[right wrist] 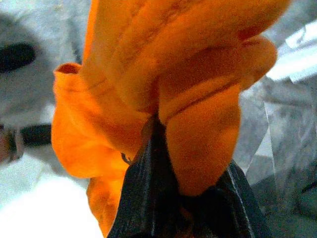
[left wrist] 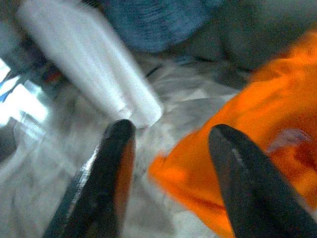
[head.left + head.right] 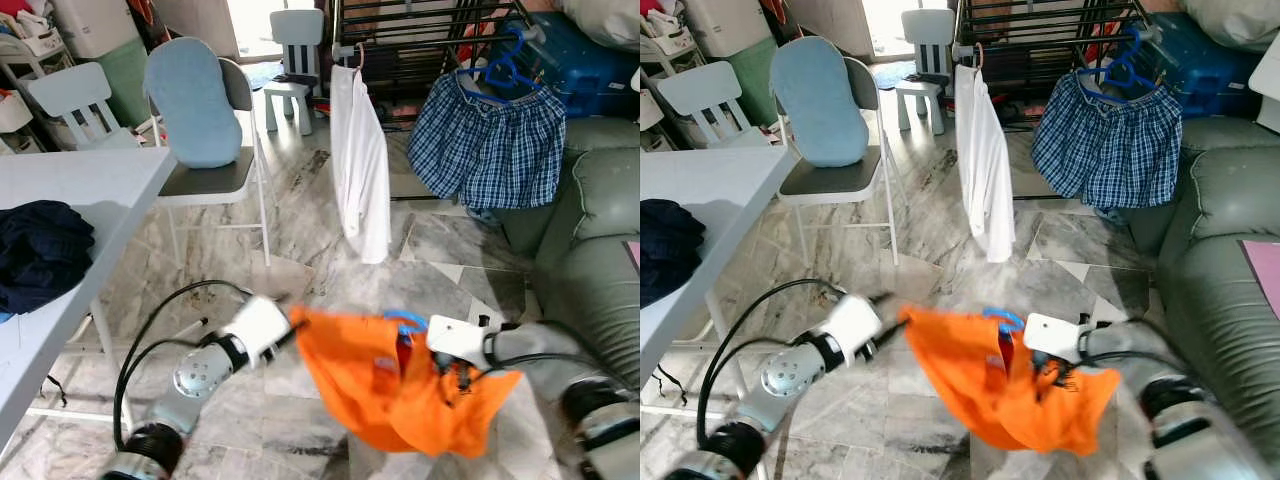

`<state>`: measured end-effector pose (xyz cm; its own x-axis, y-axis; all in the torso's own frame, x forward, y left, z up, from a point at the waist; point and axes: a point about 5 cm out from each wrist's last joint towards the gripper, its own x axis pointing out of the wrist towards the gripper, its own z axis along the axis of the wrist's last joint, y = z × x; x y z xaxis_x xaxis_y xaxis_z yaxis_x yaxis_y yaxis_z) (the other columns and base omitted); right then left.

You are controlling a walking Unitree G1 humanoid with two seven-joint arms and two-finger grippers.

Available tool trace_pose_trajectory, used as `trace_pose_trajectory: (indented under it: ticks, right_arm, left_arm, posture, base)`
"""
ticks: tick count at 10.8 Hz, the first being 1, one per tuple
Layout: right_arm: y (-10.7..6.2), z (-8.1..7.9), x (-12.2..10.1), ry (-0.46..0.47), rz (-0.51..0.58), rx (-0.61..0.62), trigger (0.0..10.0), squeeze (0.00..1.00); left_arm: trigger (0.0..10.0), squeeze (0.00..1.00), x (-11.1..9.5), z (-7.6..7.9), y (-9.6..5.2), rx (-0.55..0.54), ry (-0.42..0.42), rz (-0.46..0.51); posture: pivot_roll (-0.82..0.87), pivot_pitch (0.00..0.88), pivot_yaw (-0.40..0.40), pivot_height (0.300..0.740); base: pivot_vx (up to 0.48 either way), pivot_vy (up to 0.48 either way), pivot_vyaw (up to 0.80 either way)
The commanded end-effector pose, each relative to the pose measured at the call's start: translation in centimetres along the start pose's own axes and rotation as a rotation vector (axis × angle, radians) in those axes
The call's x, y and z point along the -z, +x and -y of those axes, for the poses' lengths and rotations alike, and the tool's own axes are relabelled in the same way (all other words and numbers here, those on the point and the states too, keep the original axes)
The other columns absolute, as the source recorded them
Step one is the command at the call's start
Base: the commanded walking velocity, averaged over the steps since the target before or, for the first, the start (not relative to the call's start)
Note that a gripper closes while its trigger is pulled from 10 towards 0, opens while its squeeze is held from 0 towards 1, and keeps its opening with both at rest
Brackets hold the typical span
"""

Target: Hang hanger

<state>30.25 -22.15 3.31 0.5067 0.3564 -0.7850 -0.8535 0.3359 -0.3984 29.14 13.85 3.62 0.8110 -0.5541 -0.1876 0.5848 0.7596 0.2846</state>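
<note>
An orange garment (image 3: pixel 390 385) on a blue hanger (image 3: pixel 405 322) hangs low over the marble floor in front of me. My right gripper (image 1: pixel 173 148) is shut on a bunched fold of the orange cloth at the garment's right side. My left gripper (image 2: pixel 171 131) is open at the garment's left edge, with the cloth's corner just beyond its fingers (image 2: pixel 116 153). At the back stands a dark drying rack (image 3: pixel 420 40). A white shirt (image 3: pixel 360 170) and plaid shorts (image 3: pixel 488 140) on a blue hanger (image 3: pixel 505 70) hang from it.
A white table (image 3: pixel 70 190) with a dark garment (image 3: pixel 40 250) is at my left. Behind it stands a chair with a blue cushion (image 3: pixel 195 105). A green sofa (image 3: pixel 590 250) runs along the right. A small white chair (image 3: pixel 295 60) stands far back.
</note>
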Motion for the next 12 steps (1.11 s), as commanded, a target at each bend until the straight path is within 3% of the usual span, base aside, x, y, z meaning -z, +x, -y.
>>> trace_pose_trajectory:
  ticks: [1,2,3,4,5,6,7,9,10,11,12]
  right_arm:
    - [0.0,0.4,-0.1,0.051,0.018,0.052,0.0,0.00]
    - [0.4,0.5,0.0,0.221,0.044,0.172,0.0,0.00]
    - [0.5,0.5,0.0,0.316,0.058,0.234,0.0,0.00]
    - [0.8,0.4,0.1,0.408,0.061,0.297,1.1,0.00]
    - [1.4,-0.3,0.0,0.569,0.075,0.350,2.0,0.00]
    - [2.1,-1.4,-0.1,0.657,0.076,0.385,2.4,0.00]
    - [2.6,-2.2,-0.2,0.757,0.088,0.454,0.0,0.00]
    - [2.9,-3.4,0.3,1.011,0.077,0.588,0.0,0.00]
    - [3.0,-4.1,0.5,1.065,0.064,0.618,1.1,0.00]
    - [3.4,-5.2,0.4,1.111,0.048,0.606,10.0,0.00]
    - [3.5,-5.8,0.8,1.084,-0.032,0.640,10.0,0.00]
  left_arm:
    - [10.0,1.00,1.2,-0.7,-0.8,-0.075,-0.054,-0.053]
    - [10.0,1.00,3.1,-1.3,-1.8,-0.278,-0.223,-0.136]
    - [10.0,1.00,4.0,-1.6,-2.4,-0.371,-0.257,-0.178]
    - [10.0,1.00,4.8,-1.7,-2.9,-0.465,-0.320,-0.225]
    - [10.0,1.00,5.1,-1.8,-3.1,-0.506,-0.369,-0.231]
    - [10.0,1.00,5.3,-1.9,-3.2,-0.538,-0.393,-0.238]
    - [10.0,1.00,5.4,-1.9,-3.3,-0.548,-0.420,-0.238]
    - [10.0,1.00,5.1,-1.8,-3.0,-0.548,-0.447,-0.220]
    - [10.0,1.00,5.1,-1.6,-2.8,-0.548,-0.455,-0.219]
    - [10.0,1.00,5.0,-1.1,-2.6,-0.527,-0.497,-0.202]
    - [10.0,0.00,4.8,-0.7,-2.4,-0.503,-0.544,-0.161]
  posture:
    - [-0.16,0.000,0.114,0.740]
    - [-0.17,0.000,0.112,0.740]
    - [-0.17,0.000,0.111,0.740]
    - [-0.18,0.000,0.107,0.740]
    - [-0.18,0.000,0.107,0.740]
    - [-0.18,0.000,0.107,0.740]
    - [-0.19,0.000,0.098,0.740]
    - [-0.19,0.000,0.102,0.740]
    - [-0.20,0.000,0.106,0.740]
    - [-0.20,0.000,0.109,0.740]
    - [-0.22,0.000,0.126,0.740]
  base:
    - [0.000,0.000,0.00]
    - [0.000,0.000,0.00]
    - [0.000,0.000,0.00]
    - [0.000,0.000,0.00]
    - [0.000,0.000,0.00]
    - [0.000,0.000,0.00]
    - [0.000,0.000,0.00]
    - [0.000,0.000,0.00]
    - [0.000,0.000,0.00]
    - [0.000,0.000,0.00]
    - [0.000,0.000,0.00]
